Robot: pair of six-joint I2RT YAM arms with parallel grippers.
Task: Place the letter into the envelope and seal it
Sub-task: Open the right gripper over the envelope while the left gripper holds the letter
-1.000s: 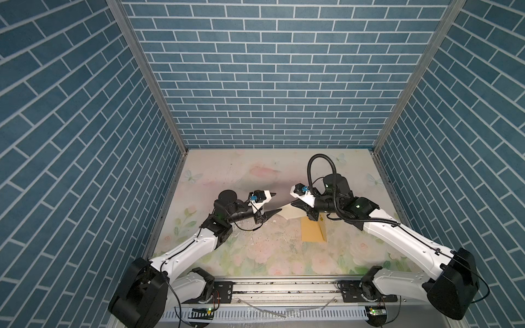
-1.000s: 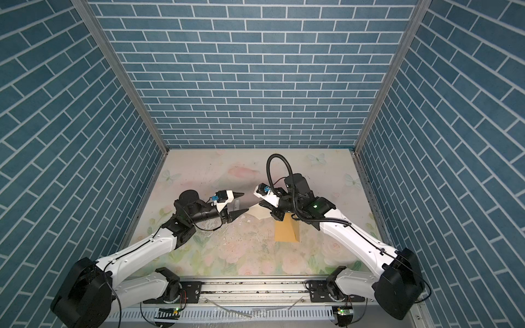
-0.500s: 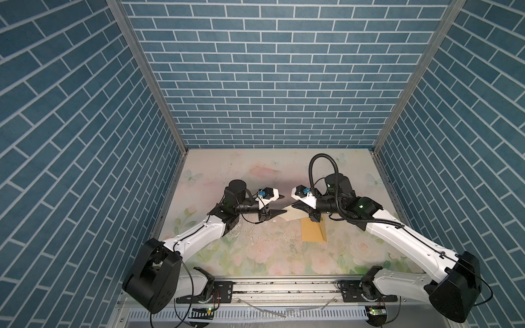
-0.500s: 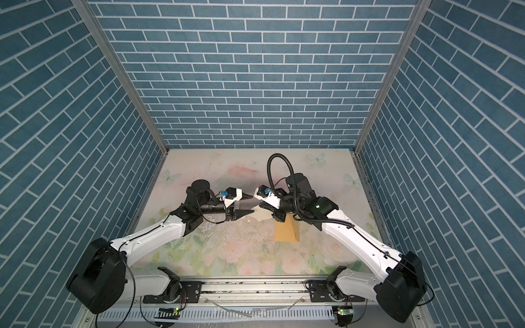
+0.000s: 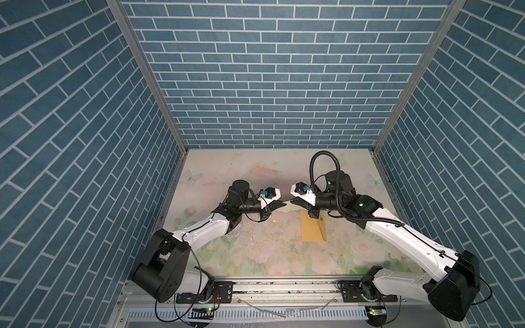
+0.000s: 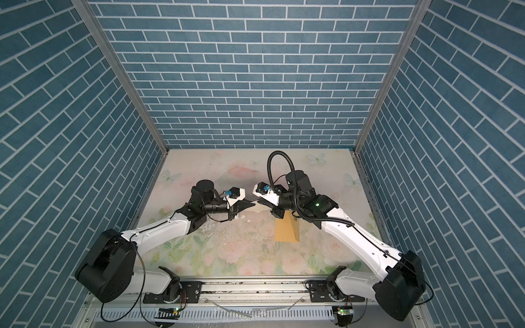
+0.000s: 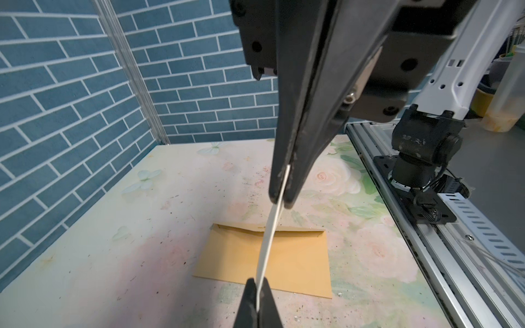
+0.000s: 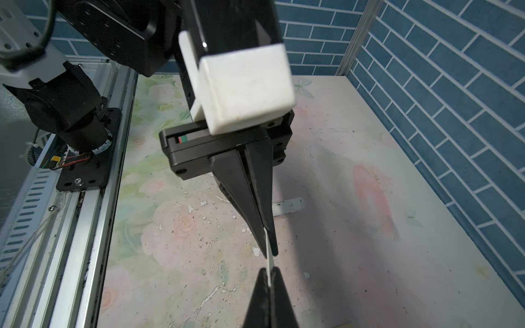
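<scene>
The letter (image 7: pixel 268 241) hangs edge-on above the table as a thin pale strip, pinched at both ends. My left gripper (image 7: pixel 257 286) is shut on one end and my right gripper (image 8: pixel 270 272) on the other. In both top views the two grippers meet tip to tip over the middle of the table, left gripper (image 5: pixel 283 204) and right gripper (image 5: pixel 293 201), with a pale corner of the letter (image 5: pixel 292 210) showing below them. The mustard-yellow envelope (image 5: pixel 312 230) (image 7: pixel 270 255) lies flat on the table under the right arm's wrist.
A small white stick (image 8: pixel 287 205) lies on the floral table surface (image 5: pixel 255 250) beneath the left gripper. Blue brick walls (image 5: pixel 270 85) close three sides. The metal rail (image 5: pixel 284 286) with both arm bases runs along the front edge.
My left arm has reached right toward the right gripper, and its jaws have shut on the free end of the letter. The right arm has barely moved.
</scene>
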